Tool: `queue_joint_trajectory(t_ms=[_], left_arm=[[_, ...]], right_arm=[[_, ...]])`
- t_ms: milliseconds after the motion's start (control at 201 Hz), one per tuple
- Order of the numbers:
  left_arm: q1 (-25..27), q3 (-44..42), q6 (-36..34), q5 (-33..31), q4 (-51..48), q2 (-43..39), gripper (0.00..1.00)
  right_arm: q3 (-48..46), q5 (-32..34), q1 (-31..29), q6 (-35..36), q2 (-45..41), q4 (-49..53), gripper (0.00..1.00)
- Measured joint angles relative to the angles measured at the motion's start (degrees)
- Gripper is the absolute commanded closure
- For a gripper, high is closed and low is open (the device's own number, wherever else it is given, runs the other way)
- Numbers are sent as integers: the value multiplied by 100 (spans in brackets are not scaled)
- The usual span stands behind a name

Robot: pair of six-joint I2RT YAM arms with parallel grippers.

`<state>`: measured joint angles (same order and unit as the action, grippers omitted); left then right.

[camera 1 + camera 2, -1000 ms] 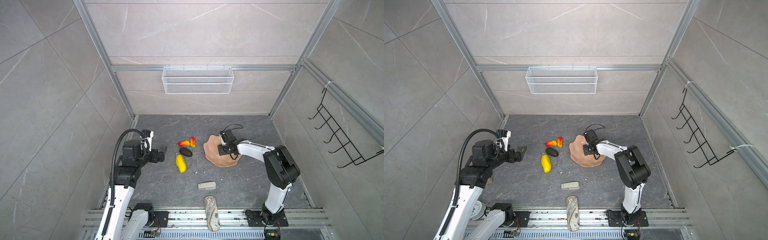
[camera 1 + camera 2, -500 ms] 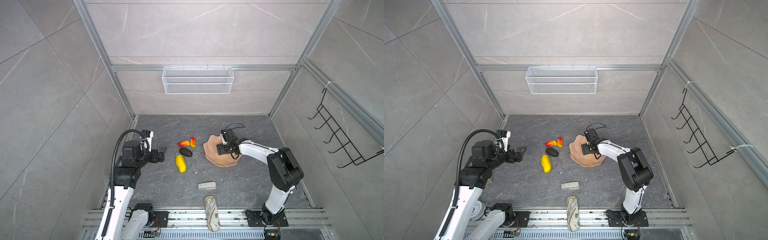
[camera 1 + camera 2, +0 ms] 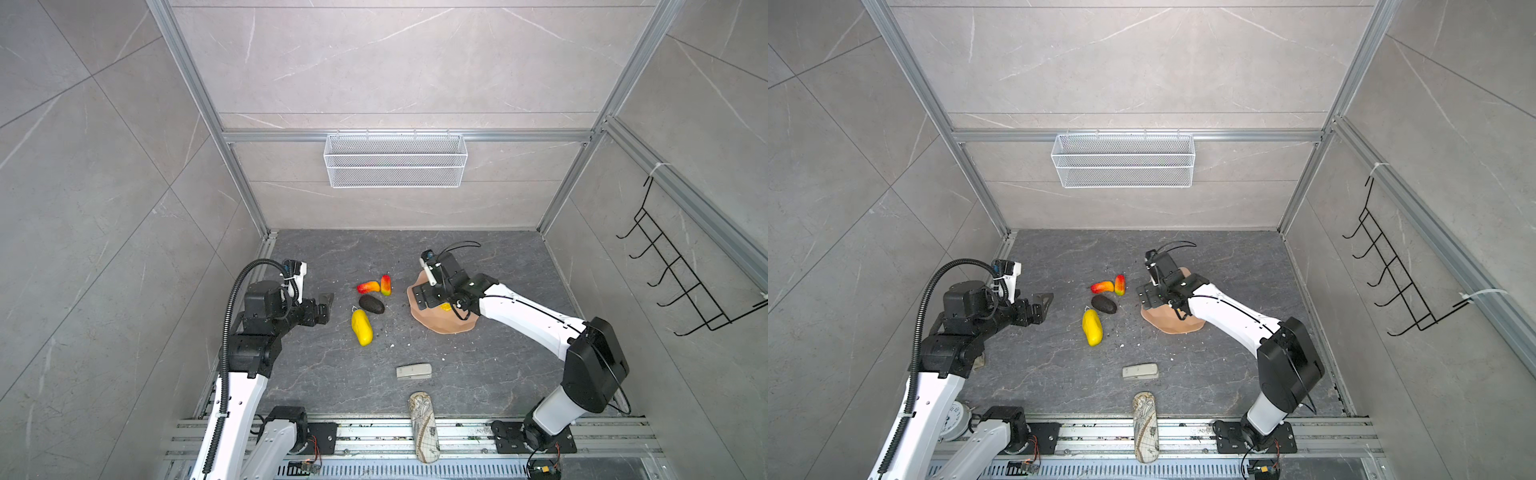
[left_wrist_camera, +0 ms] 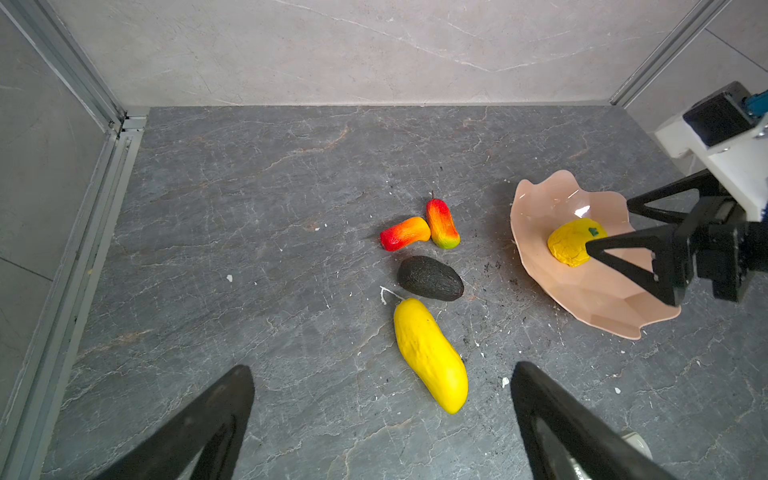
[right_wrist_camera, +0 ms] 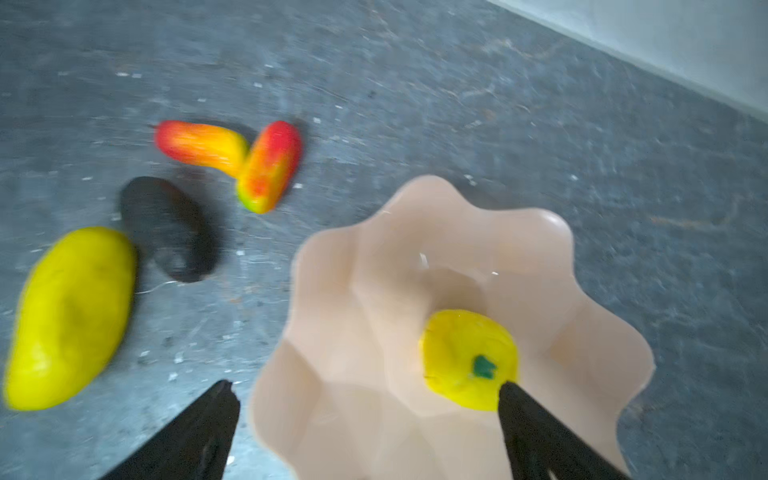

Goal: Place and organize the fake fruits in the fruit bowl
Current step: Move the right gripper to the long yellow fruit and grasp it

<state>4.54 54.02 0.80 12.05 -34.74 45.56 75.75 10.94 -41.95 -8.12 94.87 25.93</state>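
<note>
The pale pink scalloped fruit bowl (image 3: 442,324) (image 3: 1173,326) stands right of centre on the dark floor. A round yellow fruit with a green top (image 5: 465,357) (image 4: 571,243) lies loose inside it. My right gripper (image 5: 366,388) (image 3: 430,297) hovers open over the bowl, one fingertip close beside that fruit. To the left of the bowl lie a long yellow fruit (image 3: 361,327) (image 4: 430,353), a black oval fruit (image 3: 371,304) (image 4: 430,278) and two red-orange fruits (image 3: 368,286) (image 3: 385,284). My left gripper (image 4: 382,368) (image 3: 326,305) is open and empty, left of the fruits.
A beige stapler-like block (image 3: 413,371) and a map-patterned case (image 3: 424,426) lie near the front edge. On the back wall hangs a white wire basket (image 3: 395,160). A black hook rack (image 3: 681,286) is on the right wall.
My right gripper has opened over the bowl and let go of the round yellow fruit, which now rests inside. The left arm has not moved.
</note>
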Motion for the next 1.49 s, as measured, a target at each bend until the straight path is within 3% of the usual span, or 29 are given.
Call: queue_joint_trajectory(t_ms=[144,284,543,956,1165,1245,1488], left_arm=[[0,0,0,0,0,0,0],[0,0,0,2,0,0,0],[0,0,0,4,0,0,0],[0,0,0,11,0,0,0],[0,0,0,11,0,0,0],[0,0,0,9,0,0,0],[0,0,0,7,0,0,0]], right_arm=[[748,-94,-879,-118,579,-33,0],[1333,-197,-1259,-426,1410,-59,0],[2000,-295,-1338,-813,2573,-26,4],[2503,-564,-1349,-1014,3320,-50,20],[2601,-774,-1360,-1016,3578,-87,37],[2605,-817,-1360,-1032,3620,-96,39],[2618,-935,-1360,-986,3617,-131,68]])
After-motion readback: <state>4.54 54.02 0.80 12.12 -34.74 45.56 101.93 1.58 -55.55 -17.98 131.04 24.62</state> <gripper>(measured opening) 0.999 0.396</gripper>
